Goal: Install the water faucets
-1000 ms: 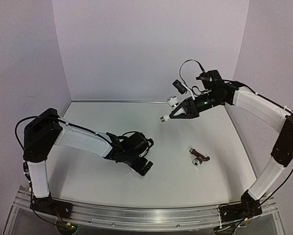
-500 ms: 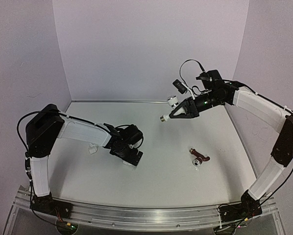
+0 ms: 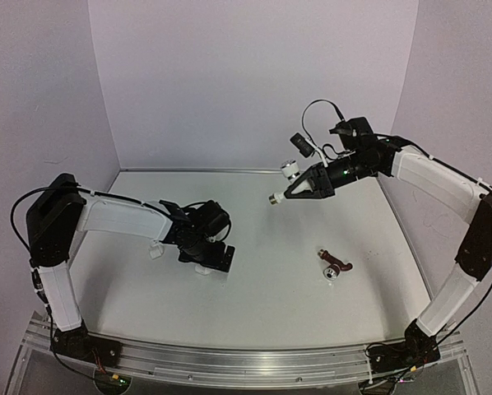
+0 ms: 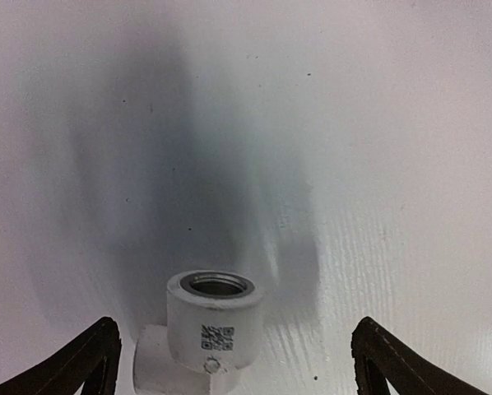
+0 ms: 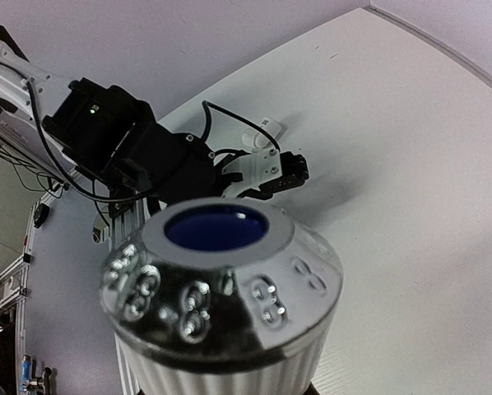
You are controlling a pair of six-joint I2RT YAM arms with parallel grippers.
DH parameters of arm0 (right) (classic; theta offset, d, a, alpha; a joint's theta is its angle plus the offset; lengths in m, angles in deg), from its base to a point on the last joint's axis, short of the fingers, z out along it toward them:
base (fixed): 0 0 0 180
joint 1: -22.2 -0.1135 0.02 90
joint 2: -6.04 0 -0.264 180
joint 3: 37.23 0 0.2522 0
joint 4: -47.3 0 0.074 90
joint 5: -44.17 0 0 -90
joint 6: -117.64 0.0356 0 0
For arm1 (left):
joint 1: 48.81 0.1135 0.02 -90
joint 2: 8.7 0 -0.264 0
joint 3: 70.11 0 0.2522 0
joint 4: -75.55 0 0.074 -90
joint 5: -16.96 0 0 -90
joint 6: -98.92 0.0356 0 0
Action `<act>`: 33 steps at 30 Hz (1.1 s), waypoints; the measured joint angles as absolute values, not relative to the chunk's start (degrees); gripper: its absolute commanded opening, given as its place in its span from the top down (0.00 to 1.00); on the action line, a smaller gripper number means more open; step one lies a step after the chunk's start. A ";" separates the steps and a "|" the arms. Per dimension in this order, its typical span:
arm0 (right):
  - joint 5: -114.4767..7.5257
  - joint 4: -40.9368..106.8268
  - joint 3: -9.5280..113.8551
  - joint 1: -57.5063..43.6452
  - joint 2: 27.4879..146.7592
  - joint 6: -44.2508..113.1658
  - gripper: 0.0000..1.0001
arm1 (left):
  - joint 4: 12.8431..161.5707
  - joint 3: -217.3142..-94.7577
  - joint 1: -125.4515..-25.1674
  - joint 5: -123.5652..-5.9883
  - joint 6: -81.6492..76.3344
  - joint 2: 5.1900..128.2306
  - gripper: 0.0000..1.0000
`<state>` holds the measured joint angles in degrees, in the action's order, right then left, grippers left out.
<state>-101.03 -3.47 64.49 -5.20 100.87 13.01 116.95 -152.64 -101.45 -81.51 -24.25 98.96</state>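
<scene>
My right gripper (image 3: 294,191) is shut on a white water faucet (image 3: 288,170) and holds it in the air over the far middle of the table, brass end (image 3: 274,198) pointing down-left. Its silvery knob with the blue centre (image 5: 217,280) fills the right wrist view and hides the fingers. My left gripper (image 3: 213,257) is open and low over the table. A white elbow fitting (image 4: 211,327) stands between its fingers (image 4: 96,355), threaded socket facing up; it also shows in the top view (image 3: 202,268).
A second white fitting (image 3: 155,250) lies left of the left gripper. A small brown piece with a silvery round end (image 3: 334,266) lies on the table at the right. White walls close the back and both sides.
My left gripper has drawn back to the left and up the table, stopping over the white fitting. The right arm and its faucet have not moved.
</scene>
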 measured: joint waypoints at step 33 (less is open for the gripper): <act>-102.11 -3.34 62.63 -5.20 97.83 12.94 1.00 | 115.70 -148.66 -103.11 -81.57 -34.17 95.24 0.00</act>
